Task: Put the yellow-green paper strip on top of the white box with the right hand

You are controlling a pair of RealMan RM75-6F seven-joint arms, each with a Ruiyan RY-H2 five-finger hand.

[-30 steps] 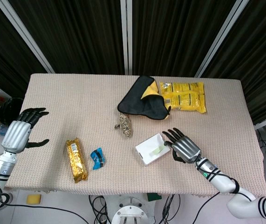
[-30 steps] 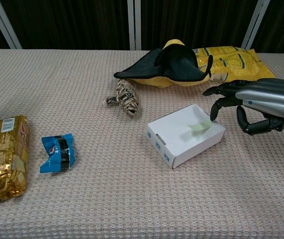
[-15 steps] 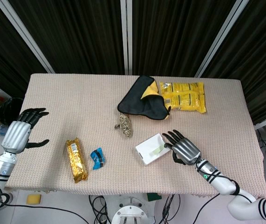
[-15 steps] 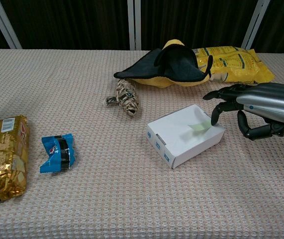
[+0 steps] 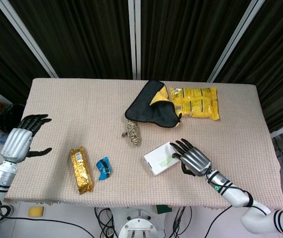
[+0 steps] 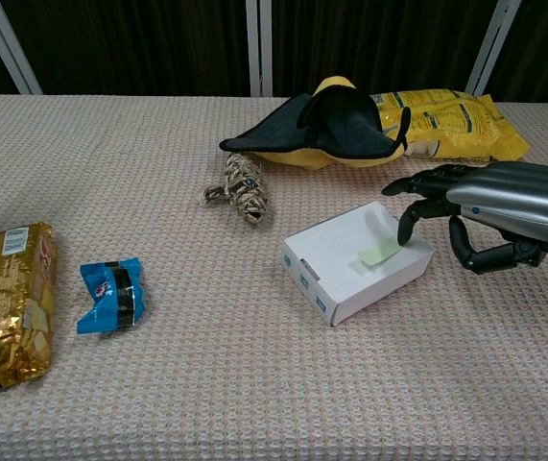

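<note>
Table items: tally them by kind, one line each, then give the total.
Snack packets: 3 — gold packet, blue packet, yellow bag
Boxes: 1 — white box
Paper strips: 1 — yellow-green paper strip
Cloths: 1 — black and yellow cloth
Rope-wound bundles: 1 — rope bundle
Total: 7

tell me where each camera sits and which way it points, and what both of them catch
Head view: high above the near edge, looking steeply down on the whole table; shows the left robot hand at the table's left edge and the right robot hand with its forearm.
Chest view: low at the near edge, looking across the tabletop toward the dark curtains; only the right robot hand shows.
Shared: the white box with the yellow-green paper strip on top, and the right robot hand beside it.
</note>
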